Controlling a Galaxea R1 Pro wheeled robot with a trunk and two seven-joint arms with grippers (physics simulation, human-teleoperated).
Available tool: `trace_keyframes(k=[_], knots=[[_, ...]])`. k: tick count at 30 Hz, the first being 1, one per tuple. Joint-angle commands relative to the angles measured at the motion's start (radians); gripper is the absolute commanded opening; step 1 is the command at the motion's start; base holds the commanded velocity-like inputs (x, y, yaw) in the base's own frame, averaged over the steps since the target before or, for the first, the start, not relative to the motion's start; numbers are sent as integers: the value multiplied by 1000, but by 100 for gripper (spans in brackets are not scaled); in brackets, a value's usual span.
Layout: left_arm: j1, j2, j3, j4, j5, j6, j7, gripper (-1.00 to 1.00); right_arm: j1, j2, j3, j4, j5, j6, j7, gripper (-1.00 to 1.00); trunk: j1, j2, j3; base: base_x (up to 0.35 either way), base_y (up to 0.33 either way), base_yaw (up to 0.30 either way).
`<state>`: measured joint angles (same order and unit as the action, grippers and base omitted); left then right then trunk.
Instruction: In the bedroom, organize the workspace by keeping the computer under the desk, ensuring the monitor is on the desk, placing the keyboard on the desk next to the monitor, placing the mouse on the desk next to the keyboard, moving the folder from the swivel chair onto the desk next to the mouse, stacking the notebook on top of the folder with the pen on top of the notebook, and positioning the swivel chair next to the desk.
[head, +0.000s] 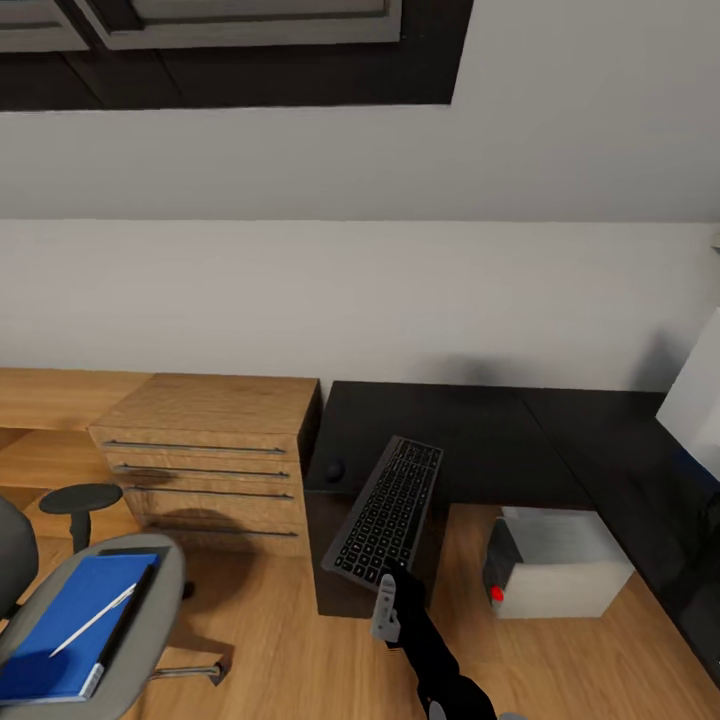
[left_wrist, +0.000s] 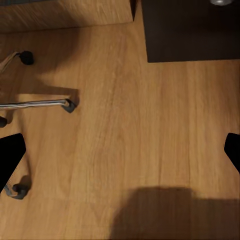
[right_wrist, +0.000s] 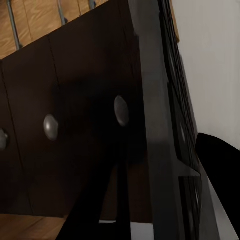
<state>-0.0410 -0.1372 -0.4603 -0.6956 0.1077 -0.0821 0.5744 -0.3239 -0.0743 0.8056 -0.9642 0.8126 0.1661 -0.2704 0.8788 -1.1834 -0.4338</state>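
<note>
Keyboard (head: 388, 514) placement is in hand: we see it held up over the counter (head: 480, 440), its near end overhanging the front edge, with the right hand (head: 386, 598) at that end. Mouse (head: 334, 470) sits on the counter just beside the keyboard. Computer (head: 555, 563) stands under the counter. We judge these as left: folder (head: 70, 625), notebook (head: 128, 600) and pen (head: 92, 621), all on the swivel chair (head: 120, 655). Left hand (left_wrist: 120, 152) hangs wide over the floor (left_wrist: 125, 115).
</note>
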Motion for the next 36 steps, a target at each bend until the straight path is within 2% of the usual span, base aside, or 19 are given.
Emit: trace_keyframes(k=[1,14,36], knots=[[-1,1,-5,1,11,-7,6,100,-1,-1,4,-1,10,10,-4,-100,0,-1,-1,282,47,0],[-1,1,-5,1,12,-7,5,100,-1,-1,3,1,11,12,-3,-100,0,-1,-1,263,-48,0],[-1,9,-4,-1,11,-10,12,100,-1,1,1,47,14,12,-6,-100,0,-1,-1,131,-39,0]])
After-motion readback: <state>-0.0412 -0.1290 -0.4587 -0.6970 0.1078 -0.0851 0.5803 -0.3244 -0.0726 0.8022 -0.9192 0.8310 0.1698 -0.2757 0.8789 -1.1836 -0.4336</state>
